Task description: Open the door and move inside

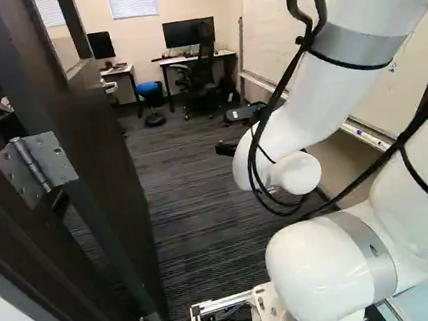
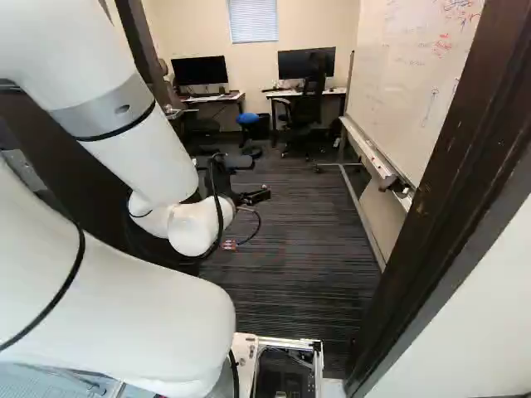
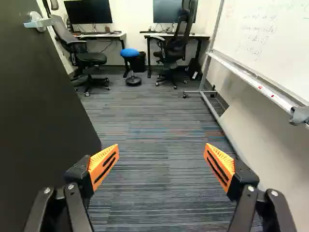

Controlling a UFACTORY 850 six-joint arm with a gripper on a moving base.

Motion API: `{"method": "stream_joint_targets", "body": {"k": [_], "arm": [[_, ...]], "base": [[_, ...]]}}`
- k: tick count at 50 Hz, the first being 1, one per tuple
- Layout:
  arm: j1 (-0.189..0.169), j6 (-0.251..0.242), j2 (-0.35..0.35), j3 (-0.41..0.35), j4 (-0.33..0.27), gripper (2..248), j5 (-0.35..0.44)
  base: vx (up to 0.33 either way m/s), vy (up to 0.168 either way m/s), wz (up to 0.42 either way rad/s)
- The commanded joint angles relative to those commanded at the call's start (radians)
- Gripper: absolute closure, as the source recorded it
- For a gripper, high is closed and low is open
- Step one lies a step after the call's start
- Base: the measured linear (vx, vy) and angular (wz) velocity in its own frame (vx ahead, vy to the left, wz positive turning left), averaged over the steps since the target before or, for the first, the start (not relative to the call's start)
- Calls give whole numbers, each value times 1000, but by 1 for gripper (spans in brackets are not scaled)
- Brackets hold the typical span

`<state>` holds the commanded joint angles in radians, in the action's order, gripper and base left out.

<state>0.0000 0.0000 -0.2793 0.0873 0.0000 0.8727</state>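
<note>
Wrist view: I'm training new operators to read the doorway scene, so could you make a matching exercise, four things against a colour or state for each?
1. Door
2. Stool
3. Whiteboard
4. Gripper

A. Blue-topped
B. Orange-padded, holding nothing
C. Bears handwriting
D. Dark, swung inward

Right pairs: 1-D, 2-A, 3-C, 4-B.

I am facing a cream wall [image 2: 199, 37] where white blinds [image 2: 253, 19] are covering a window. One desk [image 3: 112, 36] and another desk [image 3: 200, 36] are standing below, monitors [image 3: 88, 10] rising near their back edges. A blue-topped stool [image 3: 129, 52] is standing between black office chairs [image 3: 87, 59] on striped carpet [image 3: 154, 164], a handwritten whiteboard [image 3: 270, 43] lining one side.
</note>
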Motion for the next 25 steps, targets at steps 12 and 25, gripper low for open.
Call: {"method": "stream_joint_targets", "body": {"k": [12,25], "arm": [[0,0,0,0,0,3,0],[0,0,0,0,0,3,0]], "base": [[134,3,-7],[133,4,-6]]}}
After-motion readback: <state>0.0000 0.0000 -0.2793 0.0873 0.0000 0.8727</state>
